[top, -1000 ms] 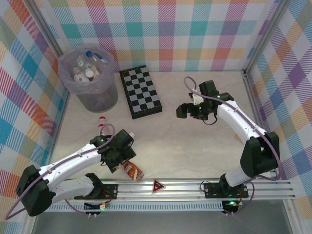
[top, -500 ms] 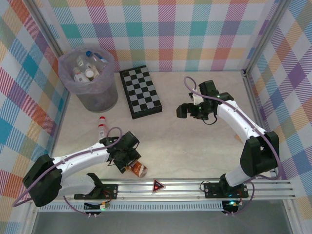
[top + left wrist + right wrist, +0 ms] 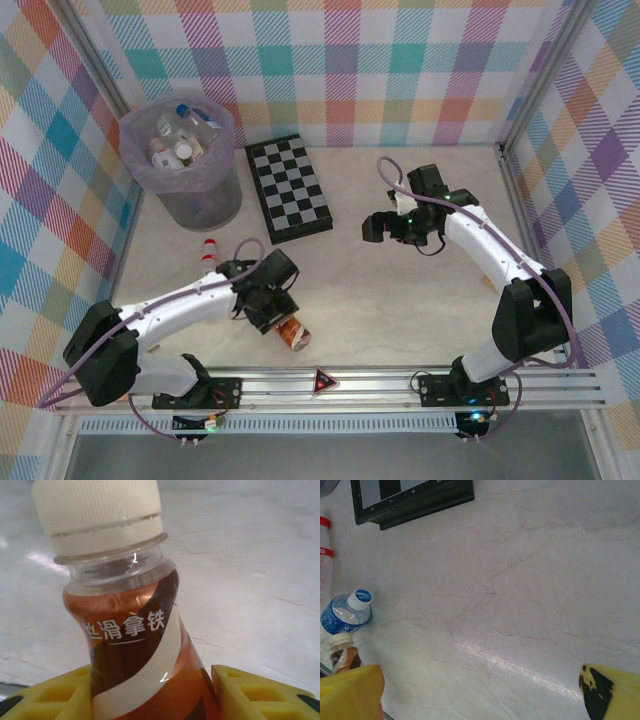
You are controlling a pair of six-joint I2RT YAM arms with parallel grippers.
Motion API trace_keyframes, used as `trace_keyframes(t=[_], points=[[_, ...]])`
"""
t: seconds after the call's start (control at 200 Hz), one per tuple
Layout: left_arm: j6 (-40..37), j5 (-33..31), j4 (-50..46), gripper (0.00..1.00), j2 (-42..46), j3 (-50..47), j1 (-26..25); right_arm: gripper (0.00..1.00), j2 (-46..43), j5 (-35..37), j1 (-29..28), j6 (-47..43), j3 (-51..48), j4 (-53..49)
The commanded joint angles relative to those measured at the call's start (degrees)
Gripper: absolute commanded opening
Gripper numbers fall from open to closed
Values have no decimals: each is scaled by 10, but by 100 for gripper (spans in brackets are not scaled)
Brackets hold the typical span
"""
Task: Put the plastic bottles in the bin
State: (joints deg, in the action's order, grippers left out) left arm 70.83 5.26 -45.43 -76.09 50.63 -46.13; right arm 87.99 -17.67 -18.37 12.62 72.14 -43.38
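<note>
From above, the left arm is folded back at the elbow, wrist turned down. The left gripper [image 3: 277,313] is clamped on a brown bottle [image 3: 293,337] well in front of the bin [image 3: 200,205], to its right. A red-capped bottle [image 3: 209,255] lies near the bin's front. The right arm is bent at the elbow, and the right gripper [image 3: 370,229] hangs far to the bin's right.

Left wrist: yellow fingers [image 3: 252,690] press both sides of the brown bottle [image 3: 132,650] — cream cap pointing away.

Right wrist: fingers [image 3: 350,692] spread wide, nothing between them — just bare table [image 3: 520,595].
</note>
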Motion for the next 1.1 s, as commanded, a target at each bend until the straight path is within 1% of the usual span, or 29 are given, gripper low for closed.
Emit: trace_keyframes(t=[0.0, 0.115, 0.185, 0.24, 0.38, 0.425, 0.495, 0.6, 0.685, 0.715, 0.76, 0.86, 0.94, 1.095], points=[[-91, -25, -70, 51, -30, 97, -7, 100, 2, 2, 4, -7, 18, -4], [-170, -34, -119, 50, -75, 217, 1, 100, -1, 3, 7, -4, 14, -1], [-221, -16, -143, 49, -104, 293, 26, 99, -4, 3, 6, -2, 11, -1], [-259, 1, -157, 48, -124, 344, 56, 100, -7, 4, 7, -1, 8, 1], [-338, 44, -178, 44, -165, 485, 163, 99, -24, 17, 7, 0, -4, 0], [-366, 47, -187, 44, -182, 531, 198, 99, -30, 19, 7, 1, -10, 0], [-408, 47, -210, 44, -222, 640, 257, 99, -37, 20, 7, 5, -20, 3], [-425, 67, -238, 43, -299, 812, 347, 99, -41, 9, 7, 13, -36, 13], [-424, 70, -256, 40, -359, 950, 396, 99, -47, 6, 7, 20, -51, 21], [-421, 71, -255, 39, -374, 978, 415, 99, -49, 7, 8, 21, -56, 25], [-416, 82, -233, 37, -384, 991, 441, 99, -49, 8, 7, 21, -60, 28], [-380, 101, -169, 31, -390, 972, 512, 100, -49, 5, 8, 24, -66, 36], [-378, 78, -150, 27, -395, 970, 557, 99, -50, 4, 7, 22, -65, 40], [-394, 25, -148, 27, -396, 958, 615, 100, -39, 10, 7, 10, -67, 41]])
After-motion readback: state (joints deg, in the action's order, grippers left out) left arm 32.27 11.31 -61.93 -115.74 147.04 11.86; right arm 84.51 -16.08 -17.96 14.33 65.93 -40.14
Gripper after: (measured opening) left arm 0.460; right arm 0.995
